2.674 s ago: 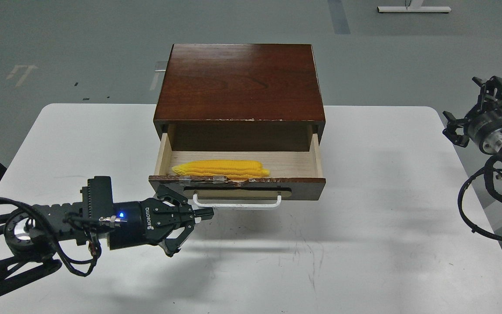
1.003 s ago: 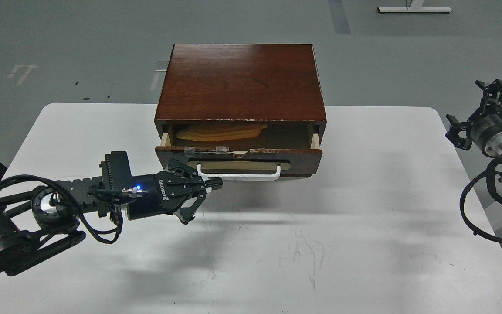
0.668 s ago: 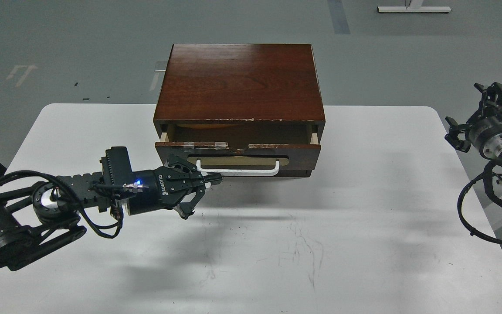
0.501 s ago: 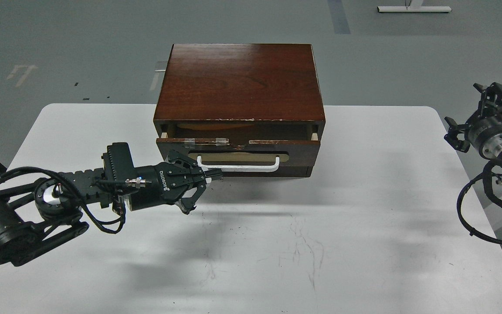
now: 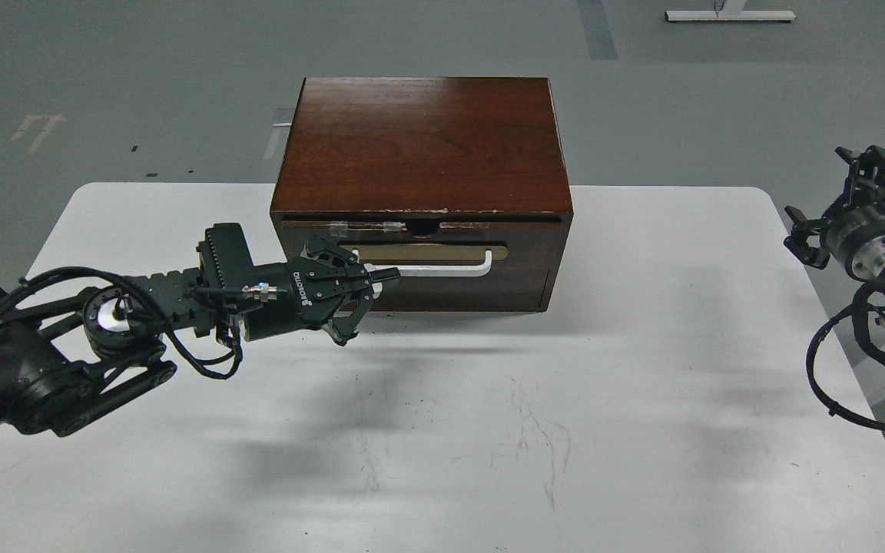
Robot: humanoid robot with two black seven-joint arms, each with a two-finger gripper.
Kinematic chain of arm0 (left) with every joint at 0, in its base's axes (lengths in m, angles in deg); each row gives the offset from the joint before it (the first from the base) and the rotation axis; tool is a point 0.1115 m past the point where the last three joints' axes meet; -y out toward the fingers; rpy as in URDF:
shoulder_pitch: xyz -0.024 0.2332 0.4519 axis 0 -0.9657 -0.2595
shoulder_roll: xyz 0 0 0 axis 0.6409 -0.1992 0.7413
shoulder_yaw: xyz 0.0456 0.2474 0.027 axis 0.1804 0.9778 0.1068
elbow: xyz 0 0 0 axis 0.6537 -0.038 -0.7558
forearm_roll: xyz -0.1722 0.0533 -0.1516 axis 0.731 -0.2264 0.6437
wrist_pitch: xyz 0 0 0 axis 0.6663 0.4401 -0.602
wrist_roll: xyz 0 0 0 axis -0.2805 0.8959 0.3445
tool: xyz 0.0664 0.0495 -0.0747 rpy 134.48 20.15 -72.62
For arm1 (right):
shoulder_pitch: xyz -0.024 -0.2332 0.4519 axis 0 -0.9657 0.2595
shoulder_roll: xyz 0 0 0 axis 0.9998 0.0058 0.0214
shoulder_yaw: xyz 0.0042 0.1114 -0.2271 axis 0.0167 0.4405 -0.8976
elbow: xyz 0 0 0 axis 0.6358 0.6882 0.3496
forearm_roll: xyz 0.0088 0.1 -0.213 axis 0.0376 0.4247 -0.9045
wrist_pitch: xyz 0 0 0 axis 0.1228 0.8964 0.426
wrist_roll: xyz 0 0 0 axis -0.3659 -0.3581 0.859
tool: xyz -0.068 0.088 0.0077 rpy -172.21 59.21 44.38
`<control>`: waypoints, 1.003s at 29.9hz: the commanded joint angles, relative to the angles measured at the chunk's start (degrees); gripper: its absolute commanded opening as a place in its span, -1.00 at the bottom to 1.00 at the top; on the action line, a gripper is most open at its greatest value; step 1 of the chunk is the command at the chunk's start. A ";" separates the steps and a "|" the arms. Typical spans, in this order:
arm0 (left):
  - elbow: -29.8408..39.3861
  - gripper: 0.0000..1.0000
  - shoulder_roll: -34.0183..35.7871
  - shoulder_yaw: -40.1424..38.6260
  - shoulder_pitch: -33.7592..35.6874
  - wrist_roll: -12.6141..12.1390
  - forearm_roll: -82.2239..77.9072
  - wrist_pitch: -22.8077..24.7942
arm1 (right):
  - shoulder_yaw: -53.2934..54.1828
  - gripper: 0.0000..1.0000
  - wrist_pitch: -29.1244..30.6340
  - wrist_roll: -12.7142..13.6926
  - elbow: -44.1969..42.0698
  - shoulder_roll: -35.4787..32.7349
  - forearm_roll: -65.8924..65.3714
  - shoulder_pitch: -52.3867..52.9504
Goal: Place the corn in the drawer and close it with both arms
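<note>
The drawer (image 5: 523, 265) is almost pushed in, its dark brown front still sticking out slightly from the cabinet (image 5: 423, 146). The white bar handle (image 5: 442, 269) on its tan plate faces me. The corn is hidden inside the drawer. My left gripper (image 5: 387, 274) reaches in from the left with its fingertips together, pressed against the left end of the handle and the drawer front. My right gripper (image 5: 834, 192) hangs at the far right edge beyond the table, fingers spread, empty and well away from the cabinet.
The cabinet stands at the back middle of the white table (image 5: 642, 346). Black cables (image 5: 834, 384) loop under my right arm at the table's right edge. Grey floor lies behind the table.
The drawer has slid from half open, with the corn showing, to almost shut. My left gripper moved forward with it, pushing at the handle. The right arm has barely moved.
</note>
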 commanded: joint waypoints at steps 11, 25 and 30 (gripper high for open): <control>2.16 0.41 -0.58 0.92 0.01 -0.01 0.18 -1.17 | -0.08 1.00 0.08 0.01 -0.08 0.01 -0.07 -0.61; 26.09 0.95 12.70 -6.88 2.45 -0.01 49.34 1.45 | 0.00 1.00 0.08 0.01 0.00 0.10 -0.07 -0.17; 3.80 0.96 11.46 -14.99 8.26 -0.01 97.25 21.13 | 0.88 1.00 0.69 -1.57 1.06 1.33 0.02 1.59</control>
